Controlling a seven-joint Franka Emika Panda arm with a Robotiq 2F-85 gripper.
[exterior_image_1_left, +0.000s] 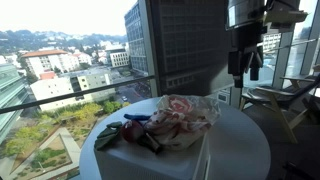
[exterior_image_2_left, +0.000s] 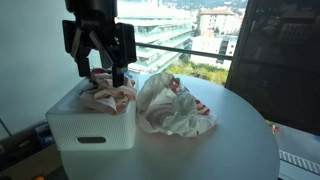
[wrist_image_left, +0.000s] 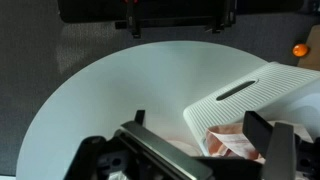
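White plastic basket (exterior_image_2_left: 90, 130) sits at the left edge of the round white tabletop (exterior_image_2_left: 245, 145), holding a crumpled red-and-white cloth (exterior_image_2_left: 108, 95). Black jaws hang high and off to the side of that cloth, spread wide and empty. A crumpled plastic bag lies just right of the basket.

Exterior views share table (exterior_image_1_left: 245, 140) (exterior_image_2_left: 235, 140), close; wrist view looks down.

A high-floor office or lounge is suggested. Tall glass windows (exterior_image_1_left: 70, 60) fill the left of the frame, and low city rooftops and a dark tower block (exterior_image_1_left: 185, 40) are seen through them from above. A round white table (exterior_image_1_left: 245, 140) is set by the glass, and a pale chair (exterior_image_1_left: 275, 100) is seen at the right edge.
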